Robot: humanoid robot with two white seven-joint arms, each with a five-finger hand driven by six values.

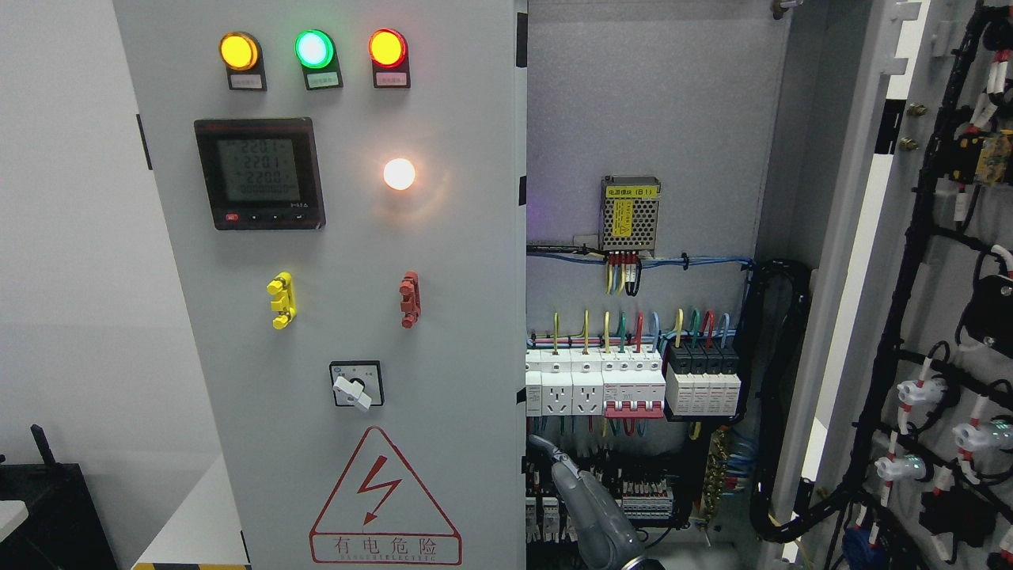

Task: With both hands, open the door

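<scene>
hand: grey fingers poke up from 6 o'clock, tilted toward 11; it's on the right arm; can't tell how far open it is
left door: closed-ish, lamps lit
right door: swung wide open at 3 o'clock, wiring showing
breakers: dead center inside

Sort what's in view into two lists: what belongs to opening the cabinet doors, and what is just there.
Job:
left door, shut
right door, swung open
hand at the left door's edge

Just there:
indicator lamps
meter
rotary switch
breakers
power supply
</scene>
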